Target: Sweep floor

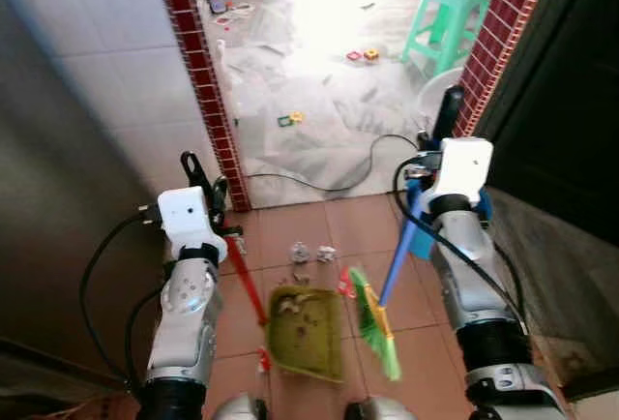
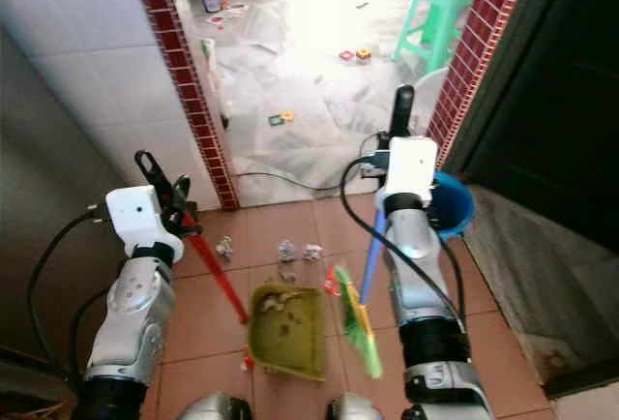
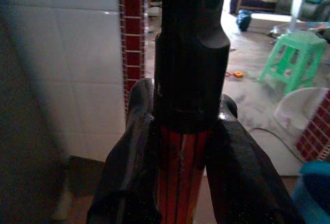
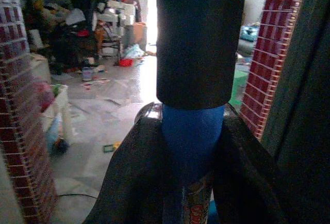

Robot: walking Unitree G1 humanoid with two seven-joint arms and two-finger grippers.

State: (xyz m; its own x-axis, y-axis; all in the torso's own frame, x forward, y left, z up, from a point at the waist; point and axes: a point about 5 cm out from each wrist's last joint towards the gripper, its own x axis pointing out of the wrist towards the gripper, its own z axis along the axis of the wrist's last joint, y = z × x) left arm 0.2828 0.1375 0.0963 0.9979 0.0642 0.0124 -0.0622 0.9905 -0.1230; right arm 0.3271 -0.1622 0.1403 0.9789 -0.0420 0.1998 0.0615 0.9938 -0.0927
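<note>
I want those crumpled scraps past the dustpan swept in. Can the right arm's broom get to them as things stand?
Probably yes. The right gripper is shut on the broom, whose bristles rest on the tiles beside the dustpan. The paper scraps lie just beyond, with bare floor between and nothing blocking.

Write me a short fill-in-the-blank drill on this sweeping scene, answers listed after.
1. The left hand is shut on the dustpan's ______ handle.
2. The right hand grips the broom by its ______ handle.
3. The dustpan on the tiled floor is coloured ______.
4. Beyond the doorway stands a green plastic ______.

Missing words: red; blue; green; stool
</note>
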